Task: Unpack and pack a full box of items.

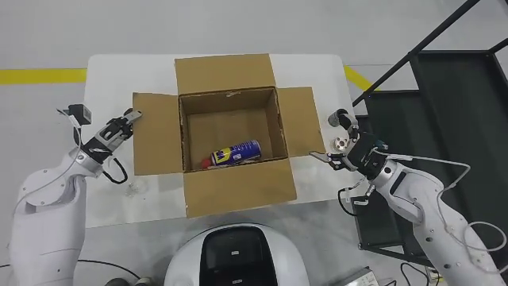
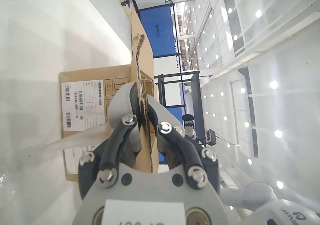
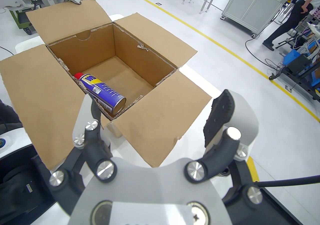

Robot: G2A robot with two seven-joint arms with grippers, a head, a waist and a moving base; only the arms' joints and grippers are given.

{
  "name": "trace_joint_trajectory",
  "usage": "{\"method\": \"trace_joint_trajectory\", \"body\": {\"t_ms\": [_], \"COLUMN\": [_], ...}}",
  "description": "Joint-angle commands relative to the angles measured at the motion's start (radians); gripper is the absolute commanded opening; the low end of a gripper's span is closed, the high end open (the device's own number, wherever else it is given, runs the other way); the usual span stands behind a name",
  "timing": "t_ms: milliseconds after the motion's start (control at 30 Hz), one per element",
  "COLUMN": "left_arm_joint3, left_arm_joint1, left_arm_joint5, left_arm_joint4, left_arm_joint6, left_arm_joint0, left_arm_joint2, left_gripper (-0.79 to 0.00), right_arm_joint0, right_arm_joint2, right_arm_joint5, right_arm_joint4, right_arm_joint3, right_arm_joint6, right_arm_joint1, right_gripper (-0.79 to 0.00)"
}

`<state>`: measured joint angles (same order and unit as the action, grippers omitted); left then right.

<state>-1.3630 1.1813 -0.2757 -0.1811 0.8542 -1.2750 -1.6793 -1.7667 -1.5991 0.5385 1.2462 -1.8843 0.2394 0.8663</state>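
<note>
- My left gripper (image 2: 141,96) is clenched on the outer edge of the box's left flap (image 2: 142,56). Both pads pinch the torn cardboard between them.
- From above, that left gripper (image 1: 131,119) sits at the flap's far outer corner, and the flap (image 1: 156,131) spreads flat from it toward the open box (image 1: 230,127).
- My right gripper (image 3: 157,103) is released, with its jaws spread wide apart.
- It hovers just beside the outer edge of the right flap (image 3: 162,116). I cannot tell whether a finger touches the cardboard.
- Beyond that flap the box (image 3: 130,61) stands open, all four flaps folded out.
- The spray can (image 3: 103,92) lies on its side on the box floor. It rests against the wall nearest the robot, its red cap pointing away from my right gripper.
- In the top view the spray can (image 1: 236,154) lies between the two grippers, nearer the right gripper (image 1: 328,137).
- The box stands on the white table (image 1: 119,71), with its right flap (image 1: 302,119) reaching toward the table's edge.
</note>
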Motion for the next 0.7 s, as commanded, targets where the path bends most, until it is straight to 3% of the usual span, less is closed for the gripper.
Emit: {"method": "trace_joint_trajectory", "body": {"t_ms": [0, 200, 667], "left_arm_joint3": [-0.001, -0.023, -0.023], "left_arm_joint1": [0.000, 0.000, 0.000], "left_arm_joint5": [-0.012, -0.054, -0.054], "left_arm_joint4": [0.007, -0.025, -0.025], "left_arm_joint6": [-0.042, -0.144, -0.144], "left_arm_joint0": [0.001, -0.012, -0.012], "left_arm_joint2": [0.000, -0.019, -0.019], "left_gripper": [0.000, 0.000, 0.000], "right_arm_joint0": [0.000, 0.000, 0.000], "right_arm_joint2": [0.000, 0.000, 0.000], "right_arm_joint5": [0.000, 0.000, 0.000], "right_arm_joint4": [0.000, 0.000, 0.000], "right_arm_joint3": [0.000, 0.000, 0.000], "right_arm_joint6": [0.000, 0.000, 0.000], "right_arm_joint1": [0.000, 0.000, 0.000], "right_gripper": [0.000, 0.000, 0.000]}}
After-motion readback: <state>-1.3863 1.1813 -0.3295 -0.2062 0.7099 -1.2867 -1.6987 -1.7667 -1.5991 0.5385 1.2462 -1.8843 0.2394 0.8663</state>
